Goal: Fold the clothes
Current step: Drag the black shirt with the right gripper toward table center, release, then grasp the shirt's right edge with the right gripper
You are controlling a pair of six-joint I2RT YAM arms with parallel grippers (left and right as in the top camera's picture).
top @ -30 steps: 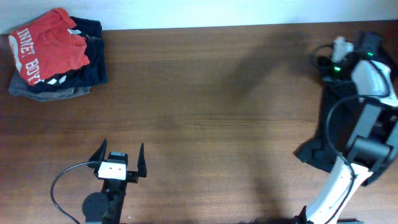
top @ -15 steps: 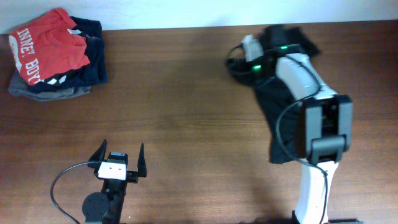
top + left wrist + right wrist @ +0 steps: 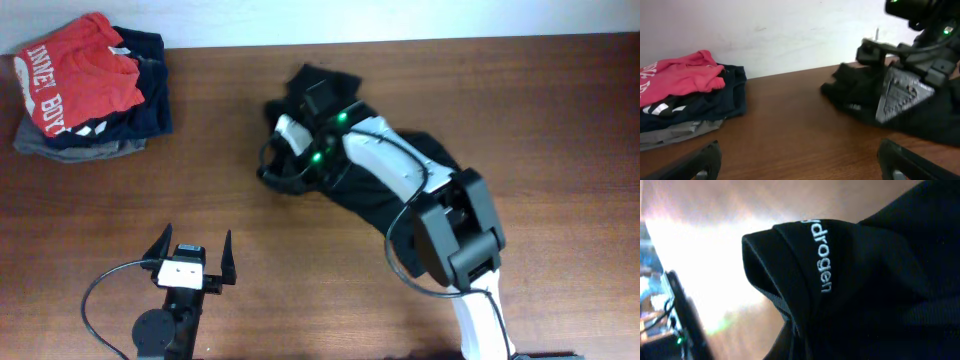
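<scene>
A black garment [image 3: 372, 205] lies bunched on the wooden table right of centre. It also shows in the left wrist view [image 3: 852, 92]. My right gripper [image 3: 283, 165] is at its left end, reaching across it, shut on the cloth. In the right wrist view the black garment [image 3: 865, 280], with white lettering, fills the right of the frame and hides the fingers. My left gripper [image 3: 193, 255] is open and empty near the front edge, left of centre. Its two fingertips frame bare wood in the left wrist view [image 3: 802, 165].
A stack of folded clothes [image 3: 85, 85] sits at the back left corner, with a red shirt [image 3: 75, 70] on top of navy and grey pieces. It shows in the left wrist view [image 3: 680, 100]. A white wall runs behind the table.
My right arm has swept from the far right edge to the table's middle, dragging the black garment leftward with it. My left arm has not moved.
</scene>
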